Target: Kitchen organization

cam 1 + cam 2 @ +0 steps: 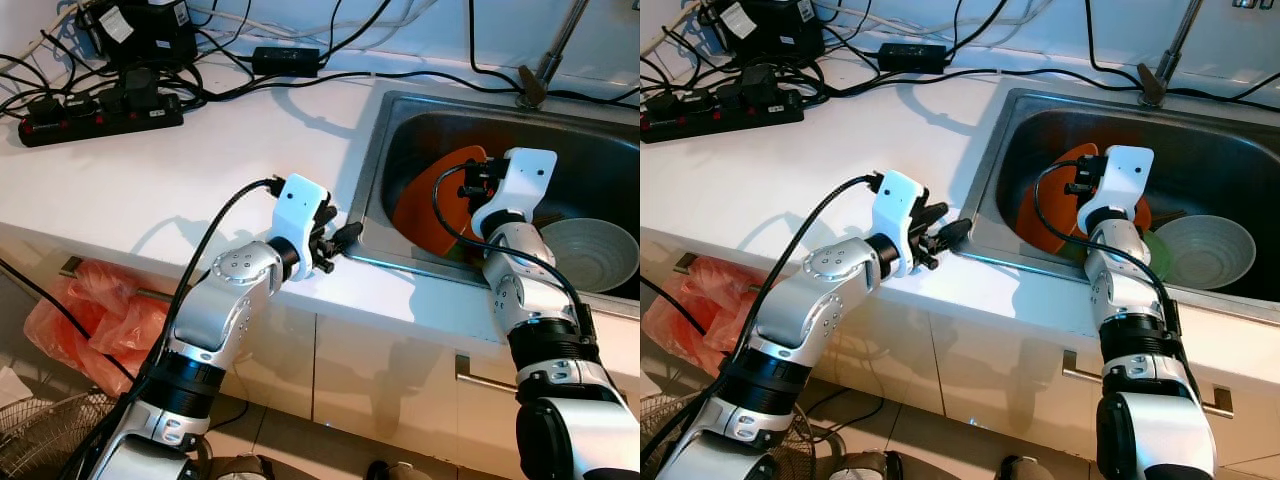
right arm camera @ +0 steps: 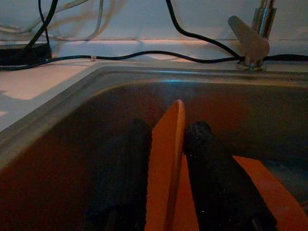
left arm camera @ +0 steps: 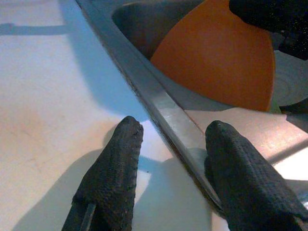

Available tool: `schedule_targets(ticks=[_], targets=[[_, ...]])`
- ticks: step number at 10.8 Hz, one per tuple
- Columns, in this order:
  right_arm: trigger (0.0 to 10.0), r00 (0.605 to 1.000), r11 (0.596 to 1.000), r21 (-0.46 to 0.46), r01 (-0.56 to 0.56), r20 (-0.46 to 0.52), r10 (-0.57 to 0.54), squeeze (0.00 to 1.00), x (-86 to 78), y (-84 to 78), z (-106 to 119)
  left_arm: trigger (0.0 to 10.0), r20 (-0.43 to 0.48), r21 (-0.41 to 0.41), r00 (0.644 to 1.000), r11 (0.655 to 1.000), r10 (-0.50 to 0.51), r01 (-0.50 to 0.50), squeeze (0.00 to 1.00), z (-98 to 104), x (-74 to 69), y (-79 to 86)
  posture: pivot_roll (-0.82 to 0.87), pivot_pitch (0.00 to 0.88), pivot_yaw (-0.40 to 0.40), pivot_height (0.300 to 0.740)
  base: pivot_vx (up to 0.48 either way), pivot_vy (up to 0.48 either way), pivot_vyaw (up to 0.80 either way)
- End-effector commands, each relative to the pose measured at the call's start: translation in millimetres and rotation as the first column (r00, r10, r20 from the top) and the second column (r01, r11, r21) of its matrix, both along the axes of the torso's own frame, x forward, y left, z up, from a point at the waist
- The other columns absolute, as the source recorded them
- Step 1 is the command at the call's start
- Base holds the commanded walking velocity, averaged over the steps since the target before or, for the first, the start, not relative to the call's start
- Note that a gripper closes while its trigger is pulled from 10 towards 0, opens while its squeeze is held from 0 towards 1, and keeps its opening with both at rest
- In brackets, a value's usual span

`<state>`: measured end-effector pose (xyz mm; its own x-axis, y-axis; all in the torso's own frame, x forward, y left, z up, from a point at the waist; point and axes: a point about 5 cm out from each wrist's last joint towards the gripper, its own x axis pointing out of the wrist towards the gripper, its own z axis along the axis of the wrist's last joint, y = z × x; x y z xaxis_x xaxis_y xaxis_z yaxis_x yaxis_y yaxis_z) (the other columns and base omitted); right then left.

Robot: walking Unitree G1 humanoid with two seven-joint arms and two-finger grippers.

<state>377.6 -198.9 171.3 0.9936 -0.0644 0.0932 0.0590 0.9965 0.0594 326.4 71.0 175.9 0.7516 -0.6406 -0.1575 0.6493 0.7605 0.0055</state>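
From the head views, a flat round orange plate (image 1: 440, 205) leans tilted inside the stainless steel sink (image 1: 372, 150), with a pale grey ribbed bowl (image 1: 590, 252) just beside it. The right gripper (image 1: 1080, 180) is down in the basin at the plate's upper edge; the left gripper (image 1: 338, 240) hovers at the sink's front-left rim over the white countertop (image 1: 150, 180).

In the left wrist view, the left fingers (image 3: 113, 178) are spread, holding nothing.

In the right wrist view, the black fingers (image 2: 214, 173) pinch the plate's thin rim edge-on. It looks stiff, light and smooth (probably slippery if wet), so a deeper bite on the rim seems safest.
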Motion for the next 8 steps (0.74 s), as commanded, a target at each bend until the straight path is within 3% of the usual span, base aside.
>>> schedule_targets(ticks=[1,6,7,8], targets=[[10.0,1.0,1.0,-0.006,-0.01,-0.001,0.01,0.0,0.7,1.6,0.9,10.0,0.011,0.001,1.0,1.0,-0.007,0.007,0.0,1.7,-2.1,0.1,0.07,0.103,-0.024,0.74,0.0,0.0,0.0],[10.0,1.0,1.0,-0.008,-0.011,-0.001,0.011,0.0,0.7,1.6,1.0,10.0,0.015,0.001,1.0,1.0,-0.002,0.002,0.0,1.9,-1.7,0.3,0.07,0.103,-0.024,0.74,0.0,0.0,0.0],[10.0,0.997,0.987,-0.147,0.07,0.021,-0.068,0.0,-0.5,-8.1,5.5,10.0,0.031,0.008,0.999,1.0,0.026,-0.027,0.0,2.2,0.8,3.0,0.07,0.103,-0.023,0.74,0.0,0.0,0.0],[10.0,0.995,0.974,-0.205,0.101,0.036,-0.096,0.0,-1.1,-11.5,7.5,10.0,0.037,0.01,0.999,0.999,0.037,-0.037,0.0,2.3,1.7,3.8,0.07,0.103,-0.023,0.74,0.0,0.0,0.0]])
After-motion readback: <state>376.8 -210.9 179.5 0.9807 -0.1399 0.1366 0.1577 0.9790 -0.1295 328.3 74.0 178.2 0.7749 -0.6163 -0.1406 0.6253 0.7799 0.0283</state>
